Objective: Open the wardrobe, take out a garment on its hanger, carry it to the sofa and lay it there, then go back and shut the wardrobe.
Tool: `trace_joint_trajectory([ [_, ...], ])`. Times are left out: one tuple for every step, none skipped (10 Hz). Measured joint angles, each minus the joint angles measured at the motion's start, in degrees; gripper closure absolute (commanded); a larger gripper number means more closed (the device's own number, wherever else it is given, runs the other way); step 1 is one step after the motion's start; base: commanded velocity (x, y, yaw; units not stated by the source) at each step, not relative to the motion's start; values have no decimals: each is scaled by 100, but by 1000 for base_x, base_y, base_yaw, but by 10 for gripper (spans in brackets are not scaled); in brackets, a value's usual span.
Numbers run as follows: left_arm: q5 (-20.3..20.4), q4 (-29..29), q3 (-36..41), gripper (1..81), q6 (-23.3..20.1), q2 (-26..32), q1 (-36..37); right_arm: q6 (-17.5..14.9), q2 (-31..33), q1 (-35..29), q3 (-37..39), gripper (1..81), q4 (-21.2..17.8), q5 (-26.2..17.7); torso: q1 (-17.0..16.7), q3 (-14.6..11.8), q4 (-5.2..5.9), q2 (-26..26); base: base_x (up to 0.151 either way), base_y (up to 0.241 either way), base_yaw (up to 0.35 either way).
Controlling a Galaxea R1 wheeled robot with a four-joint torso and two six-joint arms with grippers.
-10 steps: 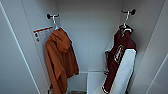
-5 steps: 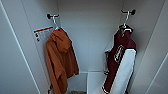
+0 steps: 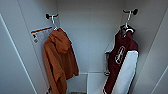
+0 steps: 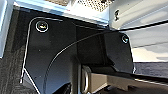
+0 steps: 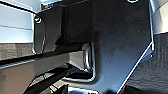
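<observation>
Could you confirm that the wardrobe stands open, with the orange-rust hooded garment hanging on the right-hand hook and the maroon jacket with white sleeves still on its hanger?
Not quite: in the head view the orange-rust hooded garment hangs from the left-hand hook, not the right. The rest holds: the white wardrobe stands open, and the maroon jacket with white sleeves is on its thin white hanger, on the right-hand hook.

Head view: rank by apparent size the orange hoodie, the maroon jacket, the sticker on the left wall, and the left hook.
1-2. Orange hoodie and maroon jacket: look about alike, both cut off at the frame's bottom, so unranked.
3. Sticker.
4. Left hook.
</observation>
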State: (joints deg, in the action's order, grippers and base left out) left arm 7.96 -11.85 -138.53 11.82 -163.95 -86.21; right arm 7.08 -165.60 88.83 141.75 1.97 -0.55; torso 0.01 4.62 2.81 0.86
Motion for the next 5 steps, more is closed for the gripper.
trace_joint_trajectory([
  [33, 0, 2, 10, 0, -2, 52, -1, 0, -57, 9, 10, 0, 26, 0, 0, 0, 0, 79, 0, 0],
  [48, 0, 0, 10, 0, 0, 60, -4, -1, -44, 12, 10, 2, 30, -3, 0, 0, 2, 78, 0, 0],
  [44, 0, 0, 10, 0, -2, 60, -6, -26, -9, 45, 10, 6, 65, 0, 0, 0, 0, 78, 0, 0],
  [44, 0, 2, 10, -1, -2, 57, -26, -52, 44, 67, 10, 33, -38, 0, 0, 0, 0, 74, 0, 0],
  [35, 0, 2, 10, 0, -5, 57, -67, -102, 67, 111, 10, 33, -22, -1, 0, -2, 2, 0, 0, 0],
])
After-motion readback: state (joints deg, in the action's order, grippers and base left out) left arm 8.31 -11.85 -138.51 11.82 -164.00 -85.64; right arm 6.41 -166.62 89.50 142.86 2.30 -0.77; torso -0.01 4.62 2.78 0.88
